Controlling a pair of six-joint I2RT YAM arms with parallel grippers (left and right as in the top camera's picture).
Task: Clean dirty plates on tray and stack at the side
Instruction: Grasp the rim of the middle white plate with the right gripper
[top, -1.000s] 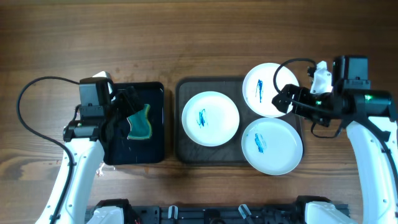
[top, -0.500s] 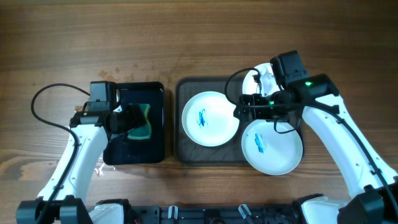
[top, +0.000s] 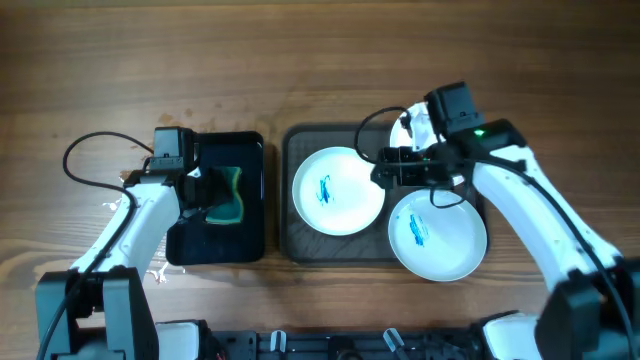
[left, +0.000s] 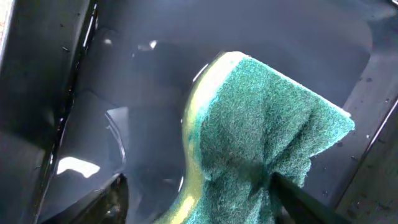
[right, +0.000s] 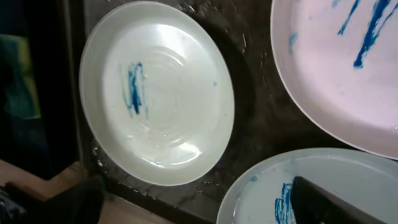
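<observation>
Three white plates with blue smears lie on the dark tray (top: 300, 245). One is at the left (top: 338, 190), one at the front right (top: 437, 235), and one at the back right (top: 412, 122) is mostly hidden under my right arm. My right gripper (top: 388, 168) is open and empty, low over the tray between the plates. In the right wrist view (right: 199, 205) its fingers straddle the gap between the left plate (right: 158, 93) and the front plate (right: 267, 186). My left gripper (top: 203, 188) is open, its fingers on either side of a green and yellow sponge (left: 261, 137).
The sponge (top: 229, 196) lies in a smaller glossy black tray (top: 215, 240) left of the dark tray, with a film of water on its floor (left: 124, 112). Wooden table surrounds both trays. Arm cables loop at the far left and above the right arm.
My right arm swung left from the table's right side to over the tray, covering the back plate. My left arm shifted slightly; the sponge still lies in the black tray.
</observation>
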